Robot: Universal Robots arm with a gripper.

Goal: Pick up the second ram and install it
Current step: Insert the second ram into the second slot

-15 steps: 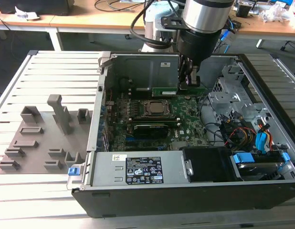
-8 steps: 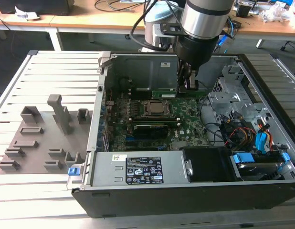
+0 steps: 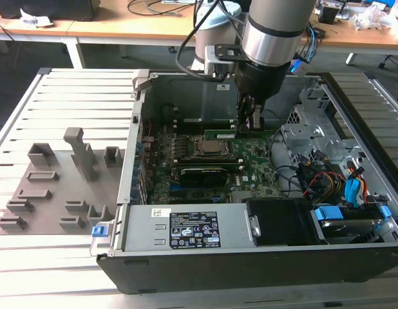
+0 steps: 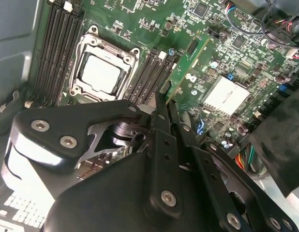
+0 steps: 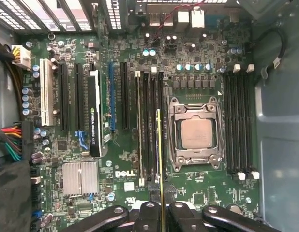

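The gripper (image 3: 249,125) reaches down into the open computer case (image 3: 218,277), which lies on a slatted metal worktop (image 3: 57,264). Its fingers (image 5: 148,215) are clenched on the middle of the second ram (image 5: 159,154), gripping the green stick by its flat faces. The rest of the stick runs out on both sides of the fingers along the motherboard.

In the first wrist view the stick is seen edge-on, lined up over the bank of black memory slots (image 5: 148,125) just beside the CPU socket (image 5: 195,133). It lies parallel to the slots. It is still held well above them, and its lower edge is not in a slot.

In the exterior view the stick (image 3: 221,134) lies on the far side of the socket (image 3: 212,147). An expansion card (image 3: 202,174) stands on the near side. A grey holder tray (image 3: 57,187) rests on the worktop on the exterior view's left, well apart from the gripper.
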